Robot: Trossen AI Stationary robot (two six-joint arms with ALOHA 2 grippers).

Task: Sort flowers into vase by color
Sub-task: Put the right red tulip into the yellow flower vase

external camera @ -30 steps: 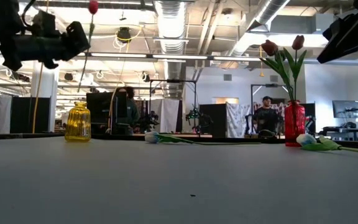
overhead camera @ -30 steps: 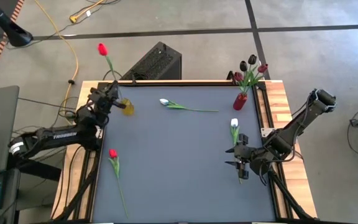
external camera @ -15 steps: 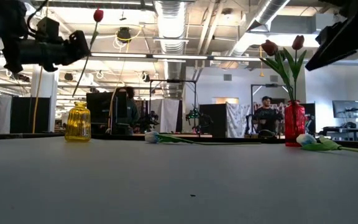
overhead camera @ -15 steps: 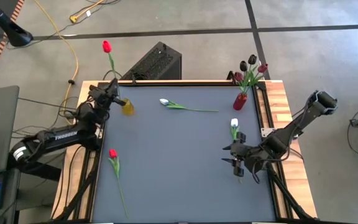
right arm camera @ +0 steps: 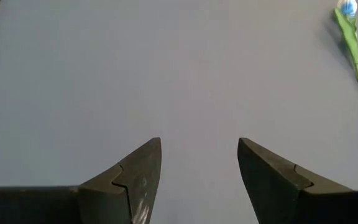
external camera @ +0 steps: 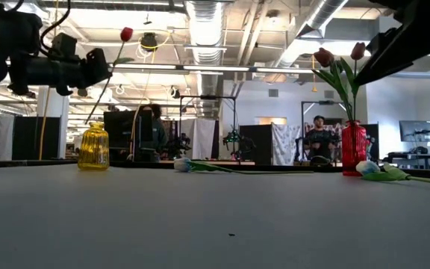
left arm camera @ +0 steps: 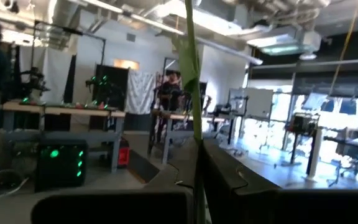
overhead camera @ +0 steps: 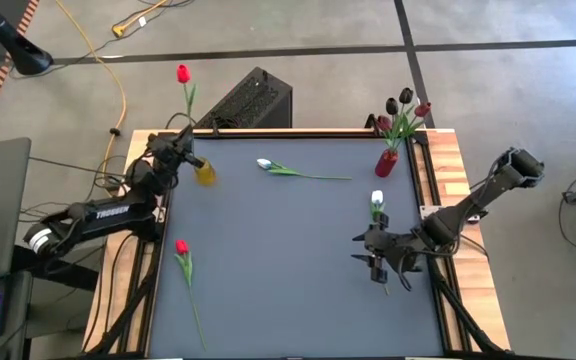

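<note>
My left gripper point(overhead camera: 184, 158) is at the table's far left corner, beside the yellow vase point(overhead camera: 205, 172), and is shut on a red tulip point(overhead camera: 183, 73). In the low view this gripper point(external camera: 99, 63) hangs above the yellow vase point(external camera: 94, 146). My right gripper point(overhead camera: 373, 262) hovers open over the table's right side, near a white tulip point(overhead camera: 376, 200) that lies flat. Another white tulip point(overhead camera: 268, 165) and a red tulip point(overhead camera: 181, 247) also lie flat on the table. The red vase point(overhead camera: 387, 161) holds dark maroon and black tulips. My left gripper pinches the red tulip's thin green stem point(left arm camera: 198, 177) between its two fingers, well below the head. The fingers lie across the stem and point toward the far side. The tulip is lifted clear and stands up above the fingers, its head point(external camera: 126, 33) tilted to the right.
A black box point(overhead camera: 253, 98) stands just beyond the far edge. Wooden strips point(overhead camera: 448, 160) border the dark mat on both sides. The mat's middle point(overhead camera: 288, 250) is bare. Workbenches and people show in the room behind the table.
My left gripper has moved a little toward the far right, closer to the yellow vase, and has sunk slightly. The held red tulip has tipped, its head swinging to the right. My right gripper has slid toward the table's middle, staying open.
</note>
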